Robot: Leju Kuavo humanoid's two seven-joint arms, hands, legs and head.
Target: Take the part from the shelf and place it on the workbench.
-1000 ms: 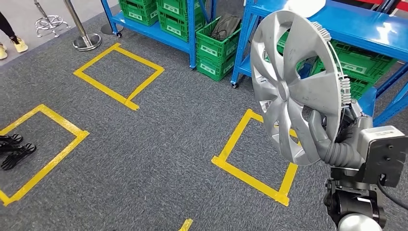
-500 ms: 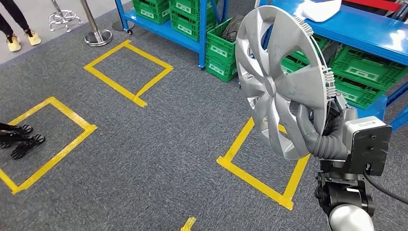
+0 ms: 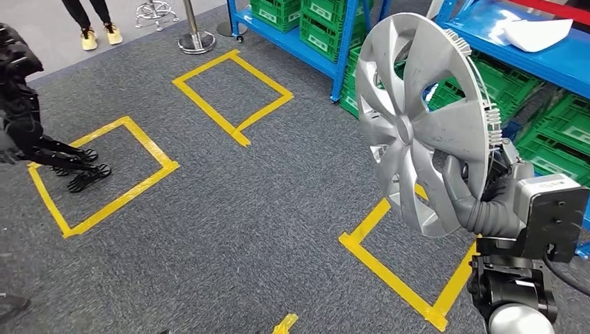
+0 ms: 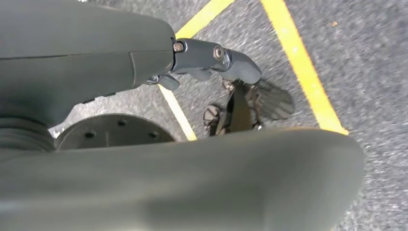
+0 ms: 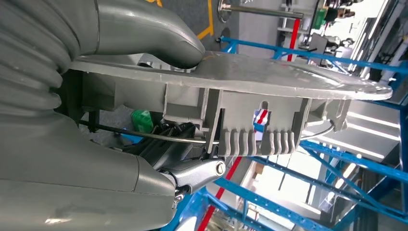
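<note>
The right hand [image 3: 480,202] is clamping the silver plastic spoked wheel cover [image 3: 417,125] upright; carrying it steadily should be keeping the rim pinched firmly

- The head view looks from high up, forward and down over the grey carpet [image 3: 229,229], with the blue shelf [image 3: 306,49] beyond it.
- The left wrist view sits close behind the left hand [image 4: 211,57], facing that carpet [image 4: 365,62].
- The right wrist view sits close behind the right hand [image 5: 144,43], edge-on to the hubcap [image 5: 288,82]; it shares hubcap [image 3: 424,125] and shelf [image 5: 298,192] with the head view.
</note>
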